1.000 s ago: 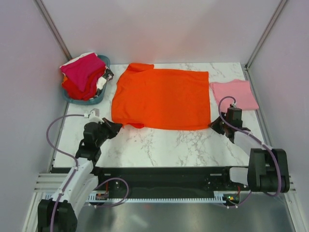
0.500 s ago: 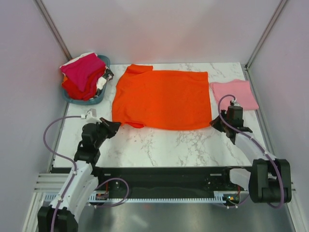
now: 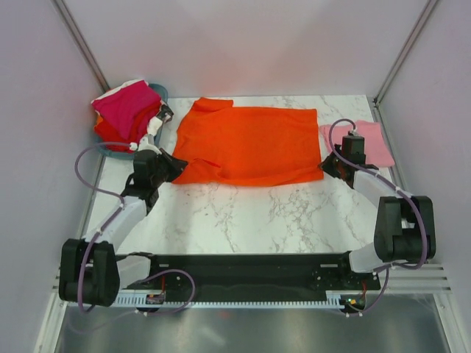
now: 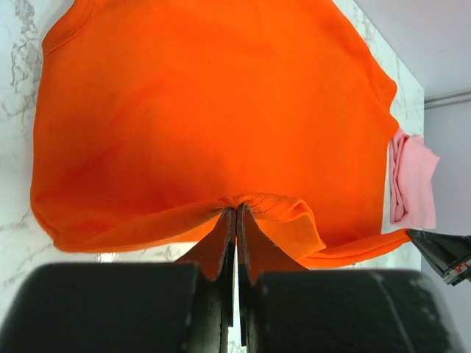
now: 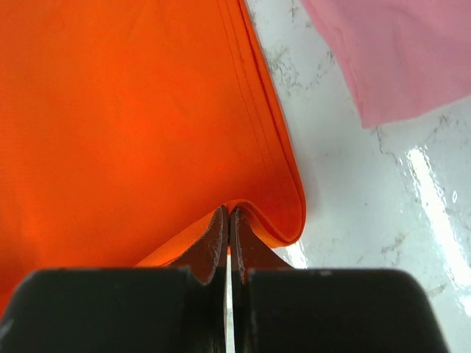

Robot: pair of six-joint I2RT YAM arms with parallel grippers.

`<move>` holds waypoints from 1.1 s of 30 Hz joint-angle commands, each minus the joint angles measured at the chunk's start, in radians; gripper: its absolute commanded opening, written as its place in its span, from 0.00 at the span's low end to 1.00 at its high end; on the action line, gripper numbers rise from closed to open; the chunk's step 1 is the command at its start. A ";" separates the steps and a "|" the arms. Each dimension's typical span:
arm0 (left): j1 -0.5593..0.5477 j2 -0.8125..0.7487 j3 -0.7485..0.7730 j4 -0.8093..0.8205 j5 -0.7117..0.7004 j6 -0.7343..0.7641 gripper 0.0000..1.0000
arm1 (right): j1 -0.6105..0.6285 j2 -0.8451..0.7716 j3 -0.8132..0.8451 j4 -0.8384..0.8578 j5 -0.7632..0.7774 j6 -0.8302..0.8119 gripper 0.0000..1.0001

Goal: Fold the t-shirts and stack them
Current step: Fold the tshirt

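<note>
Left gripper [image 3: 171, 165] is closed tight on the near left hem of the orange-red t-shirt [image 3: 250, 143]. In the left wrist view its jaws meet with only a puckered fold of cloth between them. Beyond it, at the far left corner of the table [image 3: 243, 217], the teal basket [image 3: 110, 151] holds a heap of magenta, red and white shirts [image 3: 126, 110].

The orange-red t-shirt lies spread flat across the middle of the table, its long axis running left to right. Most of its cloth stretches away from both grippers toward the far edge. The right gripper [image 3: 328, 168] is clamped just as tightly on the near right corner, with the hem curling up into its jaws. Each arm is nearest its own corner, so the held edge lies parallel to the shirt's long axis. A fold would likely carry that edge straight away from the bases. Just beside the right gripper, a folded light pink t-shirt [image 3: 372, 140] rests apart from the orange one.
</note>
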 commanded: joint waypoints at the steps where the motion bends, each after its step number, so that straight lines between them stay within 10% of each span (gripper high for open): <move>1: -0.002 0.103 0.088 0.061 -0.020 0.045 0.02 | 0.002 0.063 0.091 0.026 0.014 0.009 0.00; 33: 0.000 0.566 0.557 0.017 0.026 0.105 0.02 | 0.002 0.359 0.374 0.003 0.085 0.020 0.00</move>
